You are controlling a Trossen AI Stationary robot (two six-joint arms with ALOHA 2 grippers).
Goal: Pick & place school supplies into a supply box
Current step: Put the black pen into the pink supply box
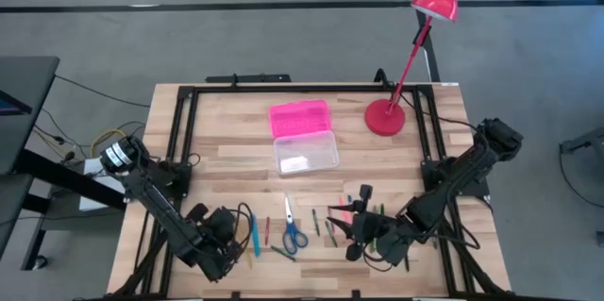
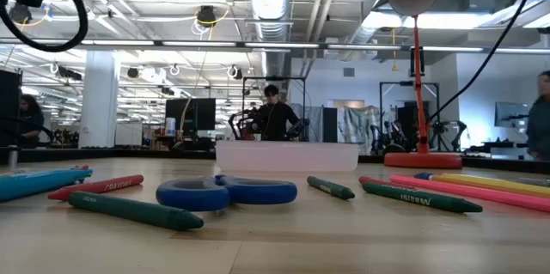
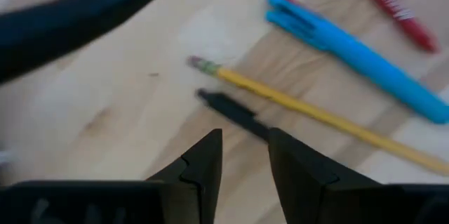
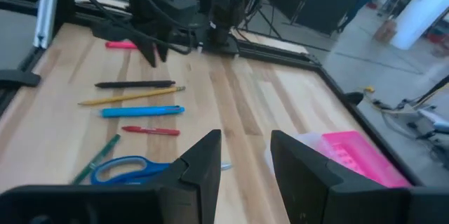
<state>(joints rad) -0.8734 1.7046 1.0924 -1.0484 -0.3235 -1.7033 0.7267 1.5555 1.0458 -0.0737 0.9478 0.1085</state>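
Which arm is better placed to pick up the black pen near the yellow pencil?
The left. Its hand is open right over the black pen, beside the yellow pencil. The right hand is farther away, over the pens on the other side of the scissors.

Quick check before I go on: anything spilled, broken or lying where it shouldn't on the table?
Nothing stands out. The supply box lies open mid-table, pink lid flipped back, its base showing no pens yet. The pens and scissors lie loose along the near edge. The left hand is open just short of a black pen; the right hand is open too.
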